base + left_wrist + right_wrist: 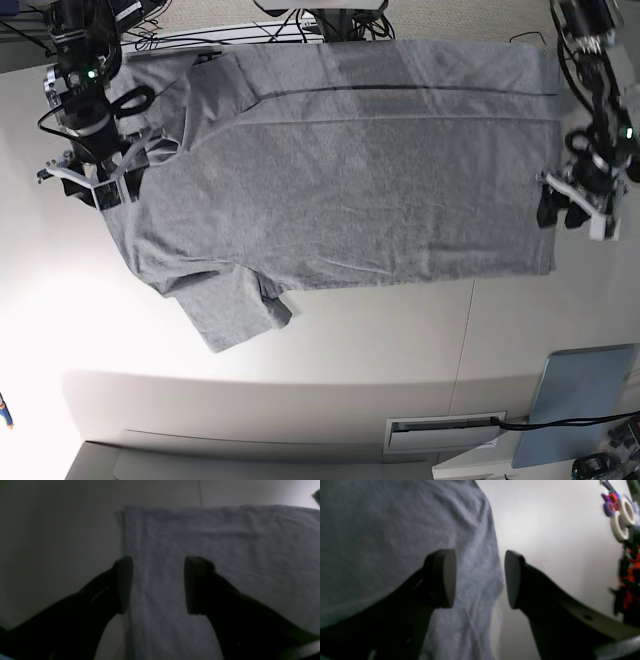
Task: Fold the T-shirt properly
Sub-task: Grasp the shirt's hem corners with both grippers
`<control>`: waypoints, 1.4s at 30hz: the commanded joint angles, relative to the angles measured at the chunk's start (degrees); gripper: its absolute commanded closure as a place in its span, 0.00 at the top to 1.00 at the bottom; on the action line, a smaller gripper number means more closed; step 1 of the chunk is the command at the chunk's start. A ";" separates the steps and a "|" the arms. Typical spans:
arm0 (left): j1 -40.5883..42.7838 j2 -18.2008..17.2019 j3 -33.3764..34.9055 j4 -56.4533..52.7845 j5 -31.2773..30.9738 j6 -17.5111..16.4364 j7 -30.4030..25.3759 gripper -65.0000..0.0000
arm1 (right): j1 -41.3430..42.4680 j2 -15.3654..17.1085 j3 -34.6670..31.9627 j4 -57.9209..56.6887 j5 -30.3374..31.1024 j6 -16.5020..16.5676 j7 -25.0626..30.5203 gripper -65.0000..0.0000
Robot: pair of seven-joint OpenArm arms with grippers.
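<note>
The heather-grey T-shirt [350, 190] lies spread on the white table [300, 380], plain side up, with its far strip folded over along a straight line and one sleeve [225, 310] sticking out toward the front. My left gripper [158, 585] is open well above the shirt's hem end, with one finger [123, 585] over the cloth's side edge; in the base view the left gripper [570, 210] is at the right. My right gripper [480, 578] is open over the shirt's edge near the shoulder and holds nothing; in the base view the right gripper [100, 185] is at the left.
A blue-grey flat board [580, 400] lies at the front right. Tape rolls [622, 517] and red and black parts [628, 580] sit at the table's side. Cables [250, 35] run along the far edge. A white slotted panel [445, 432] sits at the front.
</note>
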State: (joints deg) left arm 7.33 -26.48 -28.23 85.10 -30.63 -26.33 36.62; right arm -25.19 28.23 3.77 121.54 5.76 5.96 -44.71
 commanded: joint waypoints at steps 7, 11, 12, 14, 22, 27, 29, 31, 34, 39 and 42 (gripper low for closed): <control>-15.65 -2.91 7.78 -15.91 4.04 6.88 -1.33 0.52 | 1.40 -1.46 0.31 0.98 -0.07 2.01 1.20 0.48; -22.73 -2.75 8.24 -23.45 6.51 6.86 -2.01 0.52 | 1.38 -2.03 0.31 0.98 0.04 2.08 0.66 0.48; -24.22 -2.73 8.24 -25.29 7.17 6.88 -1.95 0.52 | 1.40 -2.03 0.31 0.98 0.04 2.05 0.61 0.48; -26.69 -2.73 8.24 -29.22 7.56 6.91 -1.99 0.52 | 1.40 -2.03 0.31 0.98 0.04 2.05 0.63 0.48; -33.42 -2.71 8.24 -44.02 10.12 3.10 -4.07 0.52 | 1.40 -2.03 0.31 0.98 0.04 2.05 0.63 0.48; -33.70 -2.36 8.24 -46.40 10.08 -1.66 -3.02 0.51 | 1.62 -2.03 0.31 0.98 0.04 2.05 0.68 0.48; -33.70 -2.12 8.24 -46.40 10.12 -3.65 -1.75 0.51 | 1.88 -2.03 0.31 0.98 0.04 2.05 0.55 0.48; -33.68 -2.10 8.24 -46.40 10.10 -4.28 -1.44 0.49 | 2.19 -2.03 0.31 0.98 0.04 2.05 0.52 0.48; -33.73 -2.12 8.24 -46.40 10.10 -4.92 -0.57 0.31 | 2.38 -2.03 0.31 0.98 0.04 2.05 0.63 0.48; -33.70 -2.14 8.24 -46.40 10.10 -8.35 0.00 0.00 | 2.89 -2.03 0.31 0.96 0.04 2.05 0.57 0.48; -33.68 -2.10 8.24 -46.40 10.12 -8.72 0.07 0.00 | 4.48 -2.03 0.31 -0.11 0.04 2.21 0.57 0.48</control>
State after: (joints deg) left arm -25.43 -27.90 -19.94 38.26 -20.82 -34.65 36.01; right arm -21.12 25.50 3.70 120.81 6.13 8.69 -45.19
